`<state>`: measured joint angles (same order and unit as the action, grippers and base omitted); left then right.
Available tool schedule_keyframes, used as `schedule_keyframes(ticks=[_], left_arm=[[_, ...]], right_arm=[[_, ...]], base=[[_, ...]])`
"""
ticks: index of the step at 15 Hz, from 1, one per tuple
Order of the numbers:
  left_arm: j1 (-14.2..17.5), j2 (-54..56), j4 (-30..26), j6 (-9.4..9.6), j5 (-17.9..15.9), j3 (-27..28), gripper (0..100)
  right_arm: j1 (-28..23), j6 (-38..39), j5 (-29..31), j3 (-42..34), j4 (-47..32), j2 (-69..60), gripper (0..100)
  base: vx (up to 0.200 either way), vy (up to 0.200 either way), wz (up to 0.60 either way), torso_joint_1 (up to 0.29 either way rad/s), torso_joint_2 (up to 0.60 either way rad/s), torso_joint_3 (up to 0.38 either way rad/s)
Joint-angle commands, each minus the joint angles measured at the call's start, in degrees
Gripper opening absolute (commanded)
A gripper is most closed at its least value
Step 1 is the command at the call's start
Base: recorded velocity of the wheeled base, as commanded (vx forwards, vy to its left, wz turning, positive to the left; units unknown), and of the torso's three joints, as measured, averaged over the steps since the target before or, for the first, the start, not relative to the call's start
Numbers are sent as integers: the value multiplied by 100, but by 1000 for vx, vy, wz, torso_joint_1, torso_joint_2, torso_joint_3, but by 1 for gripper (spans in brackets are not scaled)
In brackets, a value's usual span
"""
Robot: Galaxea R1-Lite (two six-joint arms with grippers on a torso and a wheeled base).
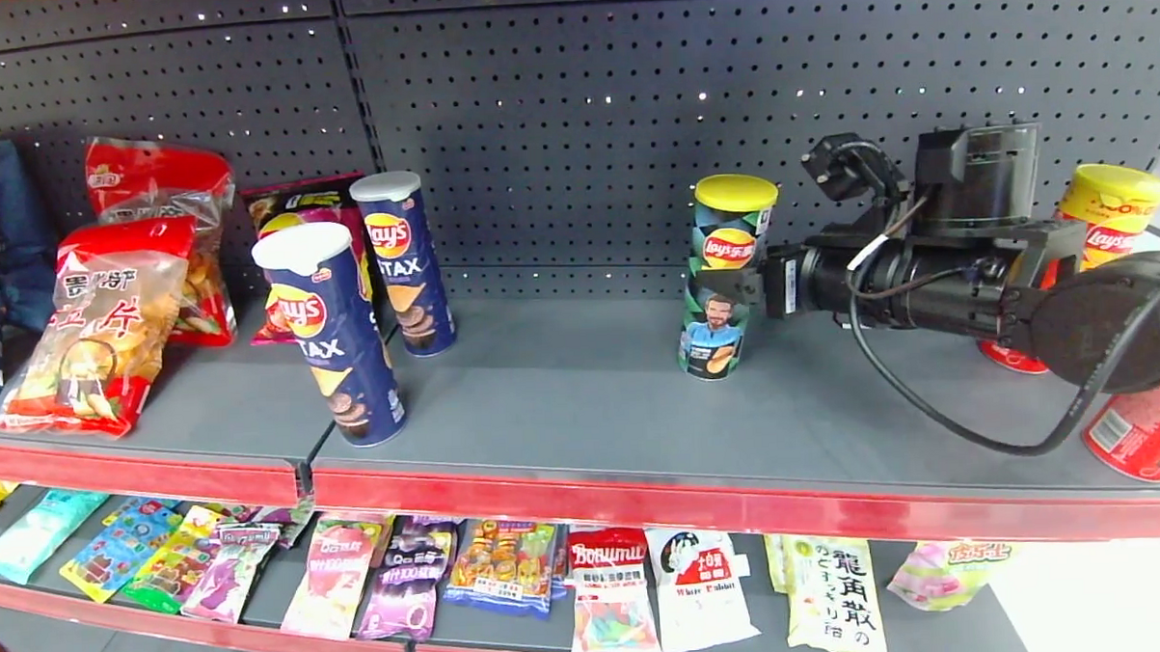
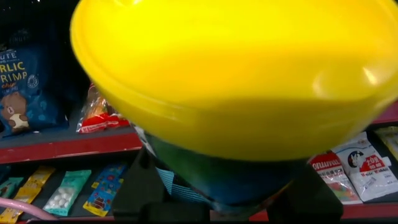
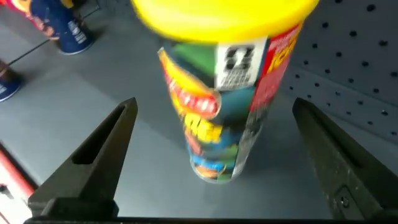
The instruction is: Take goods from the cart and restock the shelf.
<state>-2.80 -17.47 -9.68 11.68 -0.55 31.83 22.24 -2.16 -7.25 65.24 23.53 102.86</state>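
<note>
Upright on the grey shelf board (image 1: 583,403), well back from its red front edge: green can (image 1: 728,277), yellow lid on top.

Level with the green can and just to its right: right gripper (image 1: 747,286), spread wide. Straddles the green can (image 3: 217,124) in the right wrist view, fingers (image 3: 93,155) standing off from both sides with a clear gap each way. Clamps nothing.

Left gripper (image 2: 224,196): grips a second can (image 2: 236,81) with the same yellow lid and green-blue body. Dark fingers (image 2: 140,190) press against its sides below the lid. Cannot tell where this pair sits relative to the green can.

Well to the left of the green can: two blue cans, upright with white lids, one (image 1: 334,339) nearer the front edge and one (image 1: 406,264) farther back. Farther left again: red snack bags (image 1: 98,328), leaning.

Well to the right of the green can, behind the right arm: red can (image 1: 1111,211) with a yellow lid. Lower and farther right, cut off by the frame edge: tilted red tin (image 1: 1143,432).

Below the green can, on the next board down: row of flat sweet packets (image 1: 511,565).
</note>
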Motion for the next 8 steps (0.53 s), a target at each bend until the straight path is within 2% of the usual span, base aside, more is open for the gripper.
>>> schedule_keyframes(ticks=[1, 8], left_arm=[[-1, -20, 1, 1, 2, -10, 0], [-1, -20, 1, 1, -7, -1, 0]], right_arm=[[9, -4, -13, 182, 3, 260, 100], [9, -13, -13, 762, 11, 805, 100]], base=[[0, 0, 0, 0, 0, 0], [0, 0, 0, 0, 0, 0]])
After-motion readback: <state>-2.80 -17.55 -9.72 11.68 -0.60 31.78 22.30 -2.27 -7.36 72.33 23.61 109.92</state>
